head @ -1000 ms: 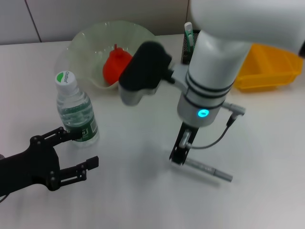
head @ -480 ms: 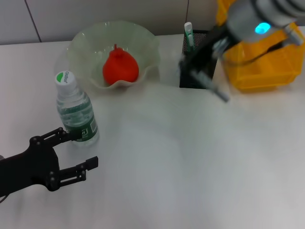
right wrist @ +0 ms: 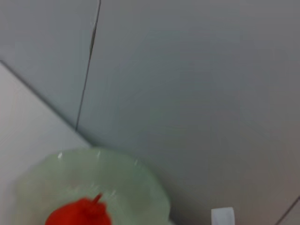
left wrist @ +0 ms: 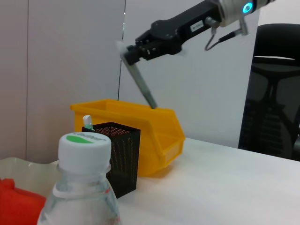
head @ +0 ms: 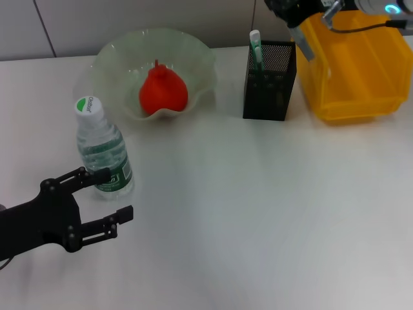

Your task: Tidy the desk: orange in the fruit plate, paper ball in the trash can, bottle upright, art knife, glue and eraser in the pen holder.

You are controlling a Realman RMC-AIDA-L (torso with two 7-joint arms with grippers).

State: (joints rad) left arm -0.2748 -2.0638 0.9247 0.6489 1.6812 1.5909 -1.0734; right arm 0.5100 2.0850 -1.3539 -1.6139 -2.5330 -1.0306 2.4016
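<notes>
Nearest us, the left gripper (head: 106, 199) hovers low over the bench (head: 258, 213), jaws spread wide and holding nothing, one finger just beside the upright bottle (head: 103, 152). Beyond it the orange (head: 163, 90) sits in the fruit plate (head: 116, 61). Farthest back, the right gripper (left wrist: 129, 51) hangs high above the pen holder (head: 269, 81) beside the trash can (head: 355, 64), jaws clamped on a grey stick (left wrist: 143, 86) angling down.
</notes>
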